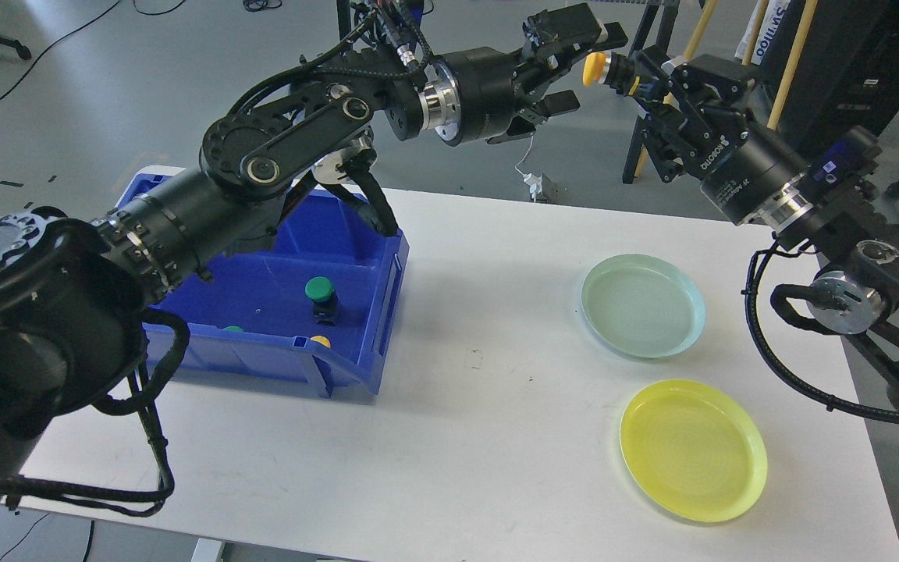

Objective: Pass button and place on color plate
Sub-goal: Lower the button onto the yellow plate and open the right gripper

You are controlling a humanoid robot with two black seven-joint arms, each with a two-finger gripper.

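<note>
A yellow-capped button (596, 68) is held in the air behind the table by my right gripper (627, 72), which is shut on its black body. My left gripper (574, 66) is open just left of the button, its fingers spread apart and off the button. A yellow plate (693, 449) lies at the table's front right, and a pale green plate (642, 305) lies just behind it. Both plates are bare.
A blue bin (356, 343) stands on the left of the white table (481, 421). It holds a green button (320, 294), another green cap (232, 329) and a yellow cap (320, 341) near its front wall. Stands and cables crowd the floor behind.
</note>
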